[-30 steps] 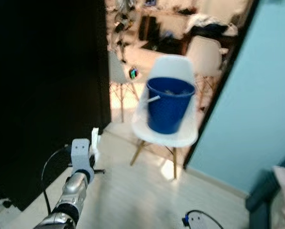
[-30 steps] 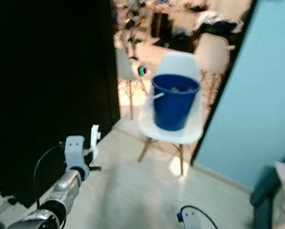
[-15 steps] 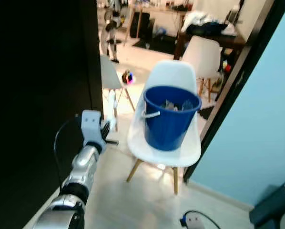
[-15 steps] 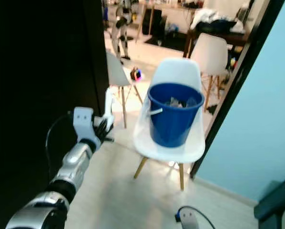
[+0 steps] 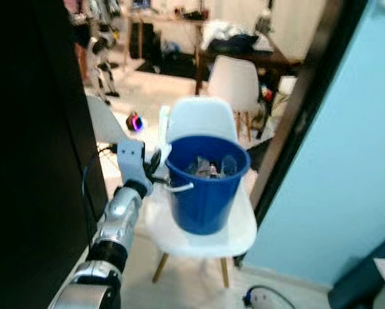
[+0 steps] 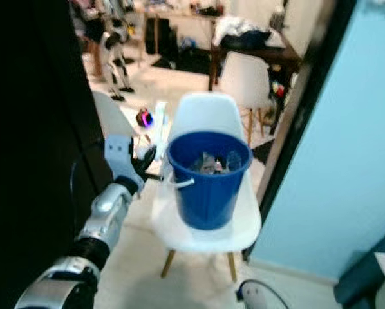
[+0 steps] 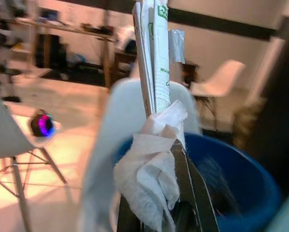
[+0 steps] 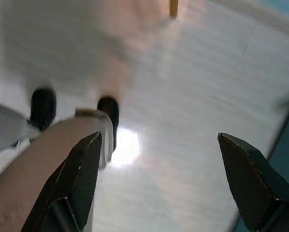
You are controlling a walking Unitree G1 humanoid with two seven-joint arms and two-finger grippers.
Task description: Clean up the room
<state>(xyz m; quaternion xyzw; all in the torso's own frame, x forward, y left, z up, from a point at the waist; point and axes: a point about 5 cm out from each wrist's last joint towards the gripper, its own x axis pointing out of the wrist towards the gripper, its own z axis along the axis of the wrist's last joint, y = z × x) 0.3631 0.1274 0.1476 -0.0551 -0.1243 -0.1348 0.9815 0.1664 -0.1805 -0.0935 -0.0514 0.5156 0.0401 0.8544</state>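
A blue bucket [image 5: 206, 183] with rubbish inside stands on the seat of a white chair [image 5: 199, 239]. My left gripper [image 5: 155, 164] is raised just to the left of the bucket's rim. It is shut on a flat white carton [image 7: 154, 58] and a crumpled white tissue [image 7: 149, 179]. The carton [image 5: 163, 123] sticks up above the fingers, beside the chair's back. In the left wrist view the bucket [image 7: 241, 193] lies close beyond the held items. My right gripper [image 8: 159, 179] hangs open over pale floor with nothing between its fingers [image 8: 81, 179].
A black wall [image 5: 25, 161] stands close on the left, and a teal wall [image 5: 347, 161] with a dark door frame [image 5: 295, 109] on the right. More white chairs [image 5: 234, 84], a cluttered table and a coloured ball [image 5: 134, 121] lie beyond. A cable [image 5: 263, 297] is attached to my right gripper's wrist camera.
The camera has come closer to the chair and bucket. My left gripper, still holding the carton and tissue, has risen and now sits next to the bucket's rim.
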